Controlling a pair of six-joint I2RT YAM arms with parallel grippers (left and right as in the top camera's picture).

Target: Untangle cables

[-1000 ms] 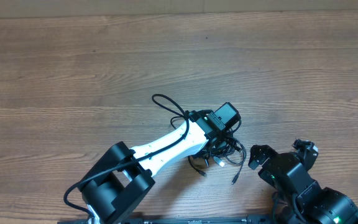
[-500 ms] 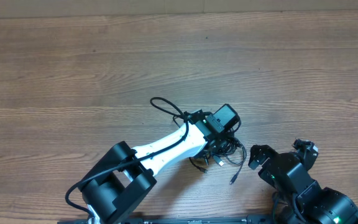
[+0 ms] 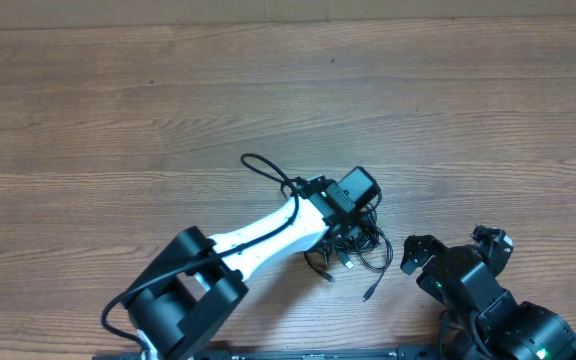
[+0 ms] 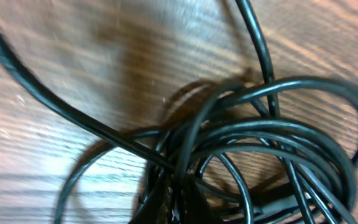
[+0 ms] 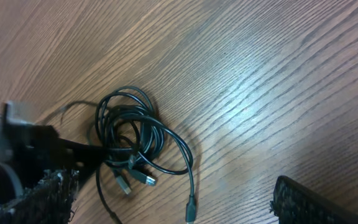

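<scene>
The cables (image 3: 356,243) are thin black cords bunched in a knot at the table's front centre. A loose plug end (image 3: 368,294) lies below the knot. My left gripper (image 3: 351,222) is down on the knot. In the left wrist view its dark fingertips (image 4: 174,200) close together on strands of the tangle (image 4: 272,143). My right gripper (image 3: 452,252) is open and empty to the right of the knot. The right wrist view shows the knot (image 5: 129,134), silvery-tipped plugs (image 5: 148,179) and the loose plug (image 5: 190,211) between its fingers (image 5: 306,202).
The left arm's white link (image 3: 268,235) crosses the table's front from the lower left. The right arm's black body (image 3: 508,320) fills the lower right corner. Bare wood (image 3: 168,100) lies behind and to both sides.
My left gripper has shifted slightly left, dragging the knot with it. The loose plug end slid down and left. The right arm has not moved.
</scene>
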